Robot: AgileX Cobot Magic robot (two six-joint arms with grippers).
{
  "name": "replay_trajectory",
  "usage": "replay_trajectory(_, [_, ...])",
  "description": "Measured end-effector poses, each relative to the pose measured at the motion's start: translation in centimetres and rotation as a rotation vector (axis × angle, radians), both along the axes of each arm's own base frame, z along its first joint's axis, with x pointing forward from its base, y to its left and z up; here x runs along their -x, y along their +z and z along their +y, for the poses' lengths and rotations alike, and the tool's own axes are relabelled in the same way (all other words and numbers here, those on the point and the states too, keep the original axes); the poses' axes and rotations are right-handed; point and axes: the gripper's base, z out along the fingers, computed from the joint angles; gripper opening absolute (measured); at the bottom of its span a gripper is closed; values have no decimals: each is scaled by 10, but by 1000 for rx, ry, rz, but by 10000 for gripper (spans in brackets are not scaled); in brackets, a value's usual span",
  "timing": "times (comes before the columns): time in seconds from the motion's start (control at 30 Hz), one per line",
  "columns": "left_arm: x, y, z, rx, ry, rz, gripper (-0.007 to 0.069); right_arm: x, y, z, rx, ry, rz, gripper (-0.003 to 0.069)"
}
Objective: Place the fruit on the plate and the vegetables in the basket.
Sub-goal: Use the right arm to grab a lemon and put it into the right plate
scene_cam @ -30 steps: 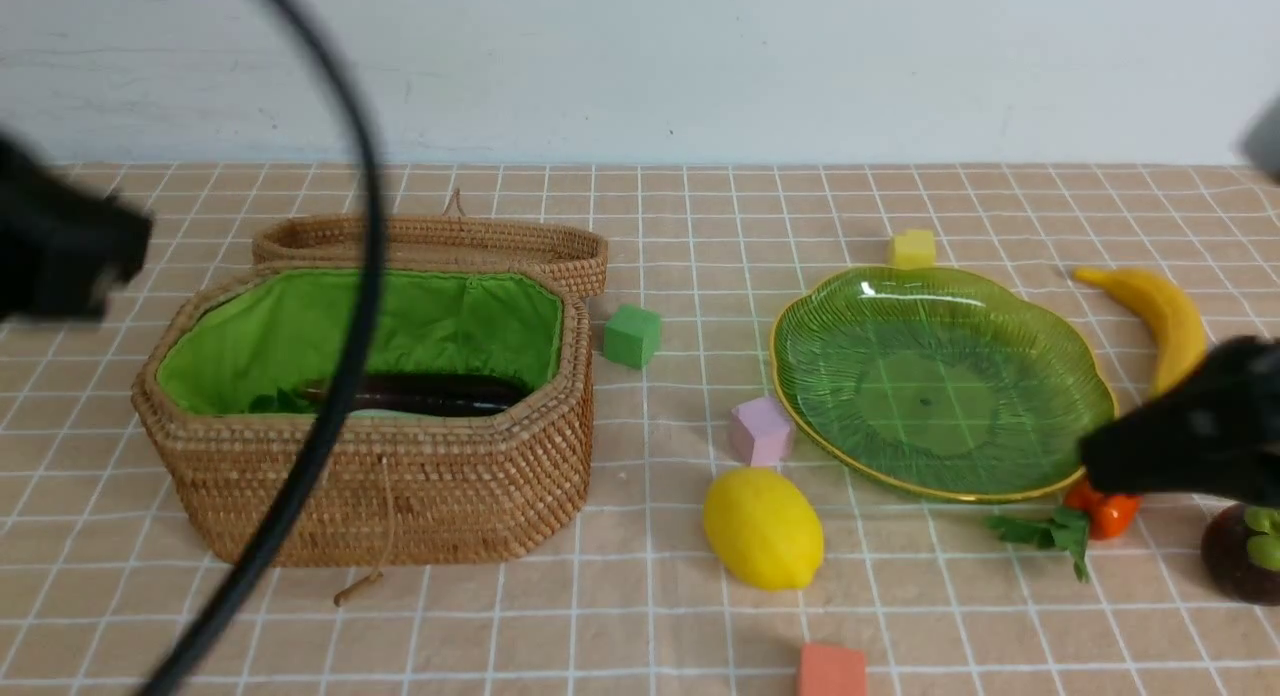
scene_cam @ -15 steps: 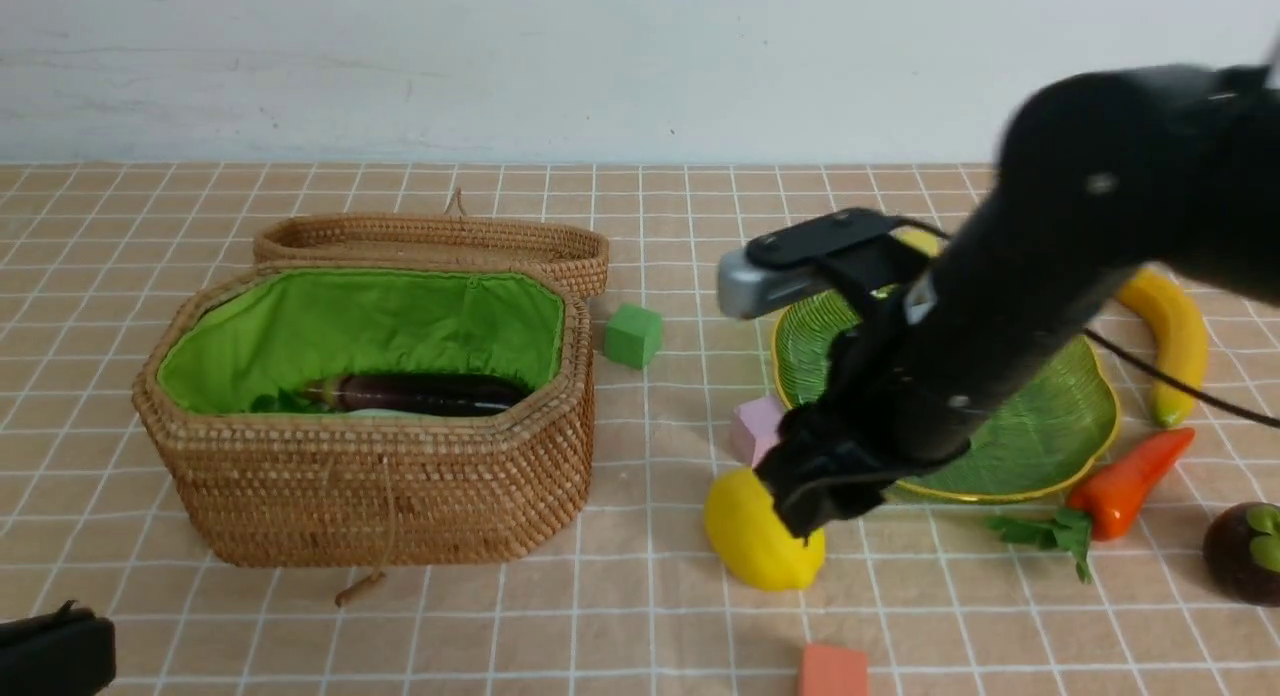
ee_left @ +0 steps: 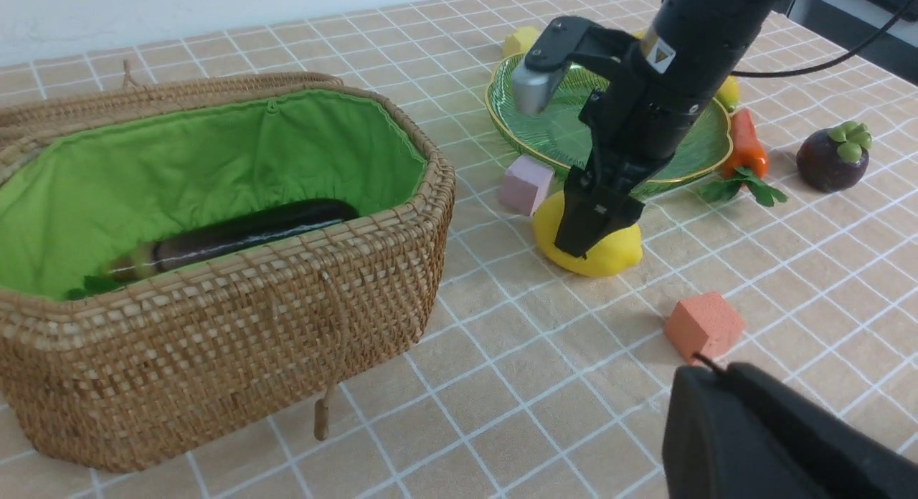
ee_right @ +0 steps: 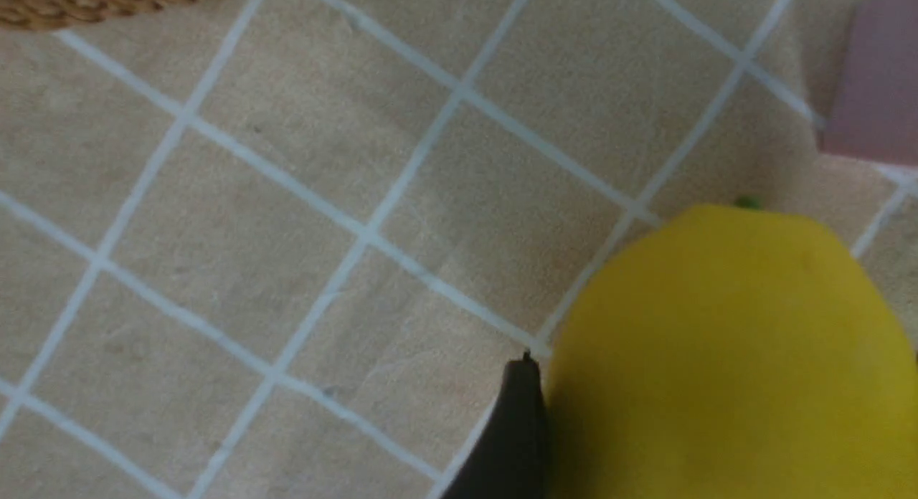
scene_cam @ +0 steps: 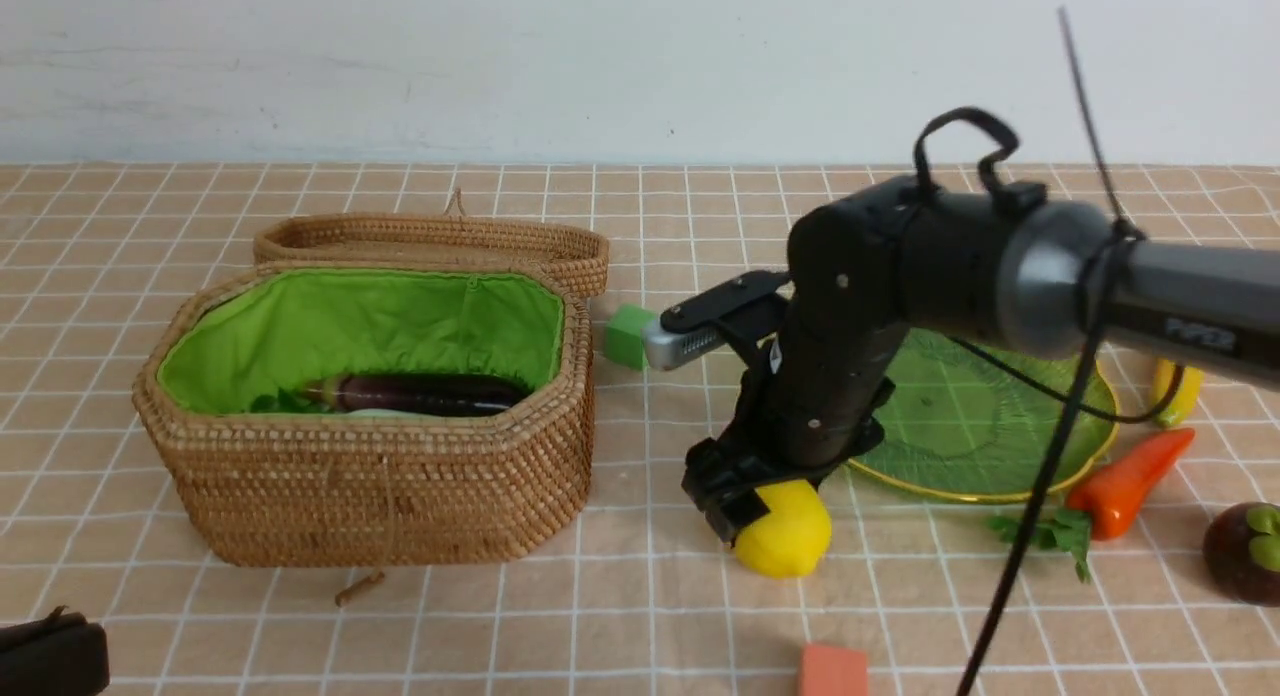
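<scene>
- Since half a second ago my right arm has dropped and swung toward the basket side. It has brought my right tool (scene_cam: pixel 740 516) down over the lemon (scene_cam: pixel 792 538).
- Counter (scene_cam: pixel 620 616): its tiled cloth carries everything, and the produce is spread apart enough that each piece can be taken from above.
- Basket (scene_cam: pixel 380 496): it stands open with the eggplant (scene_cam: pixel 420 391) lying in the green lining — that vegetable is sorted.
- Plate (scene_cam: pixel 960 426): I see no fruit on the part my arm leaves in view, and it lies just beyond the lemon, so I judge the carry a short one.
- Carrot (scene_cam: pixel 1130 481), mangosteen (scene_cam: pixel 1245 551) and banana (scene_cam: pixel 1175 391): all three wait on the counter at the plate's right side.
- Lemon: it rests on the counter near the plate's front rim, with my tool straddling it from above.
- Right tool: one finger (ee_right: pixel 513 434) lies against the lemon's side and the other is out of view — I cannot tell whether the grip has closed.
- Left tool (scene_cam: pixel 45 658): it is parked high above the near corner, and its jaws are not shown.
</scene>
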Motion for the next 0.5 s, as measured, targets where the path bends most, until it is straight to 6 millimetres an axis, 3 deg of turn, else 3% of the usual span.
replay_trajectory(0.17, [0, -1, 0, -3, -3, 5, -13, -2, -19, 2, 26, -6, 42, 606])
replay_trajectory(0.33, [0, -1, 0, -5, -4, 6, -13, -1, -14, 3, 18, -28, 70, 598])
replay_trajectory(0.5, [-1, 3, 0, 18, 11, -30, -13, 6, 39, -1, -46, -69, 24, 598])
